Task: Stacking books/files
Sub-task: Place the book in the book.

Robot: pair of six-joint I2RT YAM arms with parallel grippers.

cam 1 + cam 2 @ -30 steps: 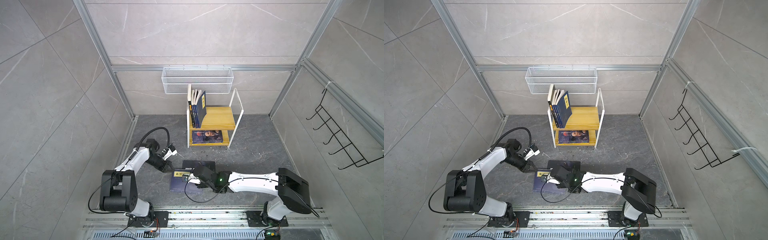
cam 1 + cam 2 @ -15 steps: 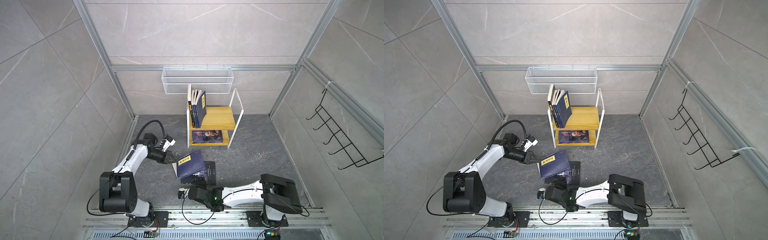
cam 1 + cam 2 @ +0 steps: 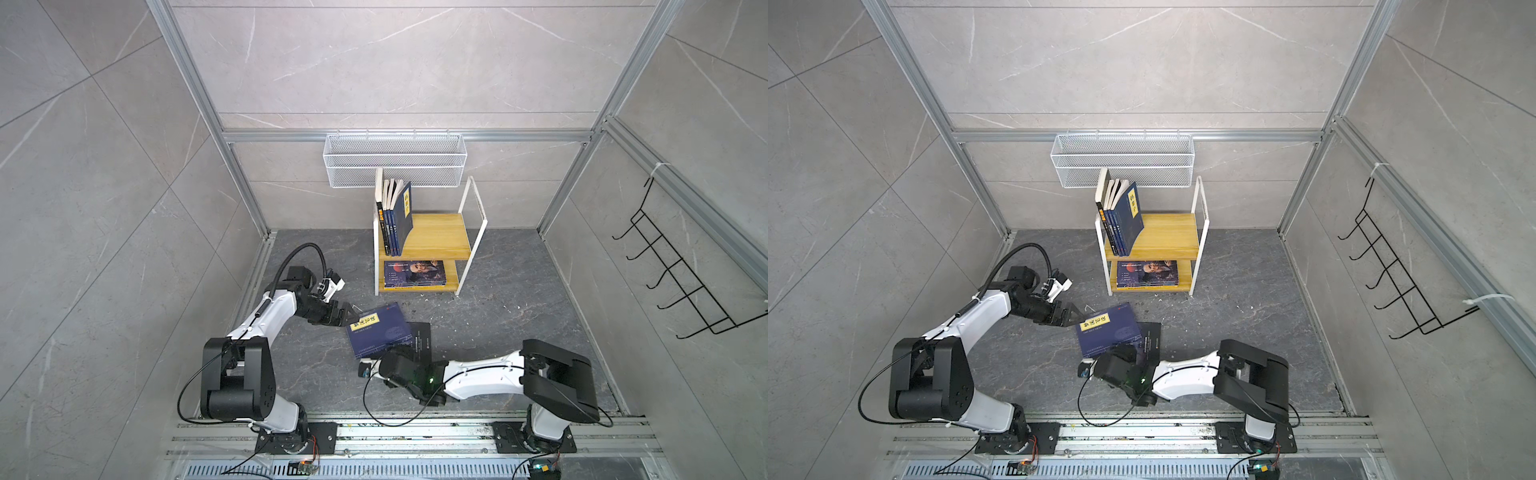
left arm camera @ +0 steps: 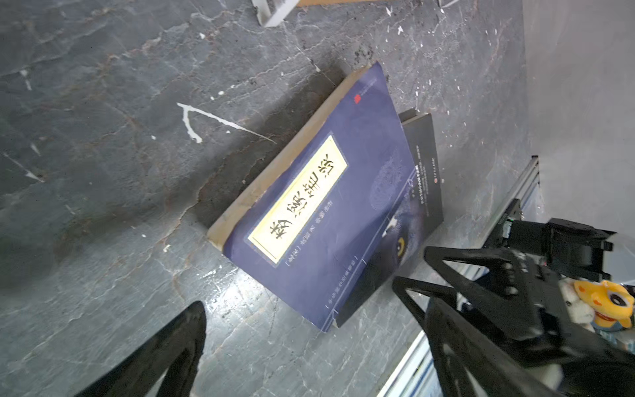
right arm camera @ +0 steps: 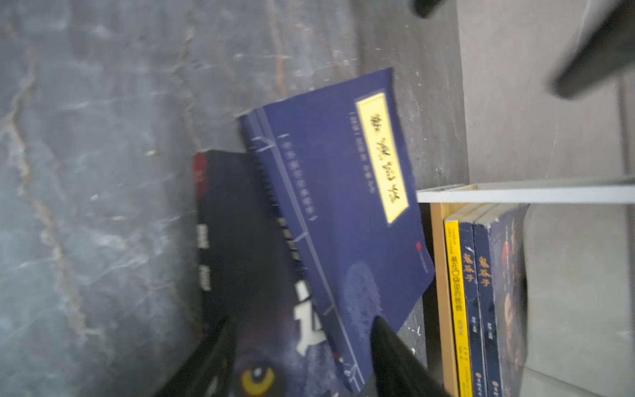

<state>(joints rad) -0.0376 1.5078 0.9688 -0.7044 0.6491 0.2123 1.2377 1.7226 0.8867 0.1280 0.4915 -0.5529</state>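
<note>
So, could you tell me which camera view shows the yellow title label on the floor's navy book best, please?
The left wrist view: the yellow title label is large and sharp on the navy book, its characters distinct. The right wrist view shows it blurred; both top views show only a small yellow strip.

1. The dark marbled bench carries a flat black book and a white-framed rack.
2. A navy book lies partly on the bench, partly over the black book.
3. The rack's upper shelf holds leaning upright books; its lower shelf holds a flat stack.
</note>
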